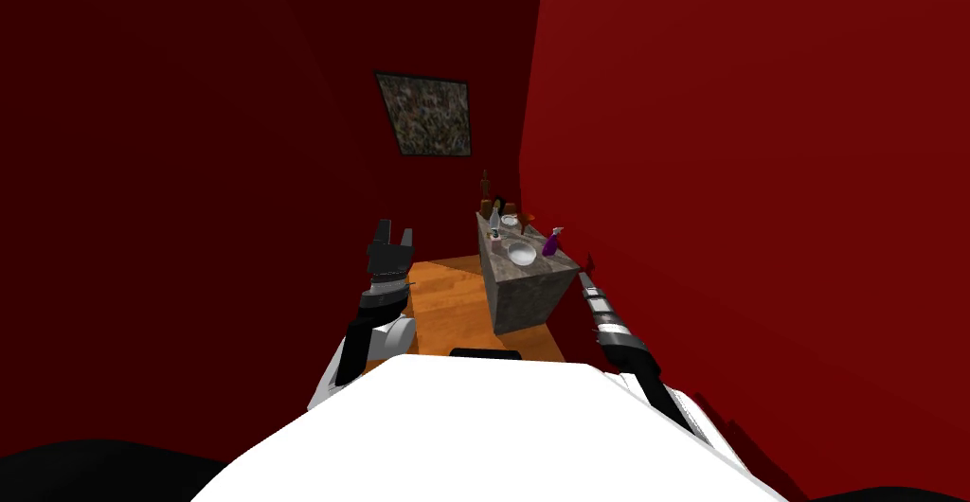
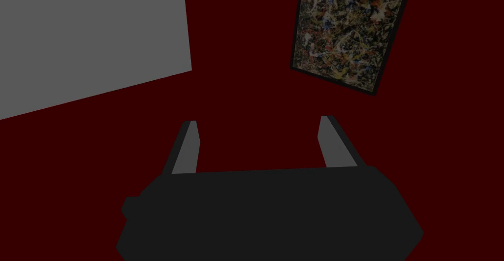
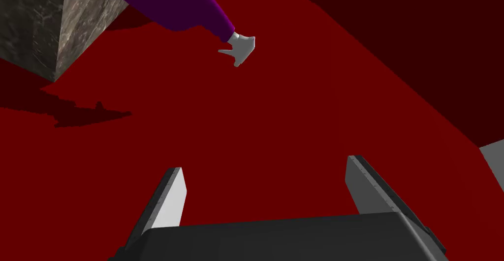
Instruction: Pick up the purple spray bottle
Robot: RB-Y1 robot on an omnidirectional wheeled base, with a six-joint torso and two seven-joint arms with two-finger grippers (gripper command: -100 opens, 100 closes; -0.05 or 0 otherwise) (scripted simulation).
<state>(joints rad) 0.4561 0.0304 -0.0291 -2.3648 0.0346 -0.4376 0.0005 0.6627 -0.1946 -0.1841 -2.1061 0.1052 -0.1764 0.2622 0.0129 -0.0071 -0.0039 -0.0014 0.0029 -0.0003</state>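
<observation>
The purple spray bottle (image 1: pixel 550 242) with a white trigger head stands on the right side of a grey stone-patterned counter (image 1: pixel 530 293), close to the red wall. In the right wrist view the bottle's purple body (image 3: pixel 177 2) and white trigger (image 3: pixel 240 48) lie well ahead of my right gripper (image 3: pixel 264 167), which is open and holds nothing. The counter's corner (image 3: pixel 49 21) shows beside the bottle. In the head view my right gripper (image 1: pixel 587 265) is low by the counter's near right corner, against the wall. My left gripper (image 1: pixel 393 236) is raised left of the counter, open (image 2: pixel 259 120) and holding nothing.
The counter also carries a white bowl (image 1: pixel 522 253), a clear bottle (image 1: pixel 494 222), a second bowl (image 1: pixel 510 220) and brown items (image 1: pixel 488 205) at its far end. A wooden floor (image 1: pixel 455 307) runs left of it. The red wall (image 1: pixel 758 193) hems in the right side.
</observation>
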